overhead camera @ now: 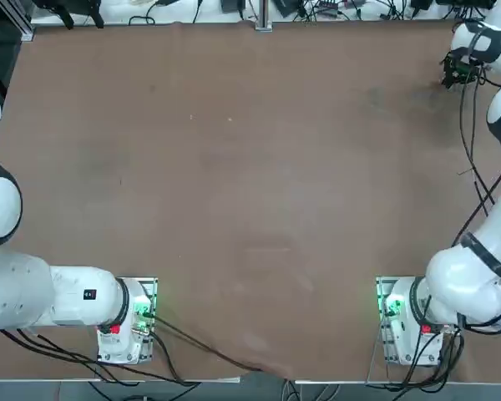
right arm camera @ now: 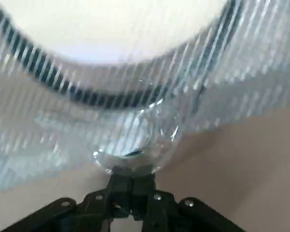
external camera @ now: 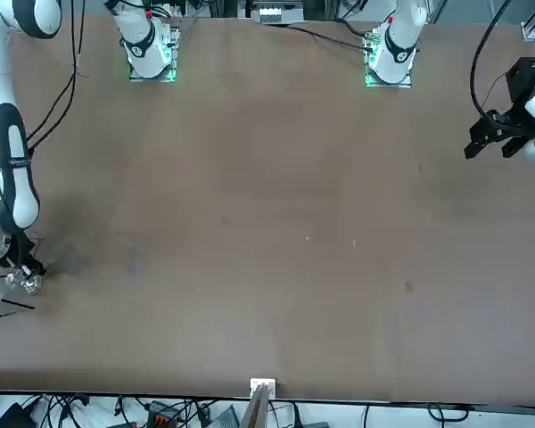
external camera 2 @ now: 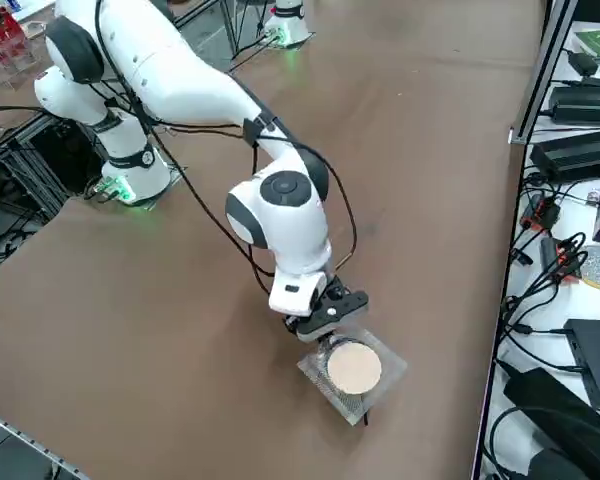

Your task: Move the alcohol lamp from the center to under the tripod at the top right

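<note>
Seen from overhead, the right gripper (overhead camera: 459,77) is at about 2 o'clock on the brown table (overhead camera: 234,192), at the end of the white arm (external camera 2: 295,210). Its fingers are clenched, dark tips together right at the near side of the lamp (right arm camera: 147,137) — a clear, rounded glass body, wider than the closed tips and not between them. Whether tips and glass actually touch, I cannot tell. The lamp is at the edge of the tripod (external camera 2: 355,368), partly seen through its clear, ribbed mesh (right arm camera: 53,130); how far it reaches beneath is hard to tell. In the right side view, the tripod's pale round disc is at about 5 o'clock from the gripper, with the square mesh around and below it and a dark leg (external camera 2: 366,418) showing at about 6 o'clock. In the front view, the lamp shows as a glassy glint at about 8 o'clock on the table — just below the gripper.
</note>
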Available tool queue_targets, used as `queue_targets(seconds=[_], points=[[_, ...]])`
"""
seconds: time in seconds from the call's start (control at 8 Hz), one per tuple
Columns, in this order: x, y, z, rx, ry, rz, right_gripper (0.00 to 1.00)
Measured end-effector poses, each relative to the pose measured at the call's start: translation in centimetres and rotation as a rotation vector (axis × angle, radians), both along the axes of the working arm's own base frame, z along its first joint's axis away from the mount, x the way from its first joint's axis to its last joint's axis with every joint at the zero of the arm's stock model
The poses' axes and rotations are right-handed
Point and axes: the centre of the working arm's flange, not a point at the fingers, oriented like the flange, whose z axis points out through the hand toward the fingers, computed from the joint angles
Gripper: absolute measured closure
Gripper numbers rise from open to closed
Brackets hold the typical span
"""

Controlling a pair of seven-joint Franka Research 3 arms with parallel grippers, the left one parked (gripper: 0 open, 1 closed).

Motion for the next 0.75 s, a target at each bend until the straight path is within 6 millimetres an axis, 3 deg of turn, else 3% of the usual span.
queue_targets(seconds=[0.38, 0.75], points=[[1.3, -2.0, -0.3, -0.031, -0.066, -0.017, 0.96], [1.6, -2.8, -0.9, -0.059, -0.118, -0.021, 0.96]])
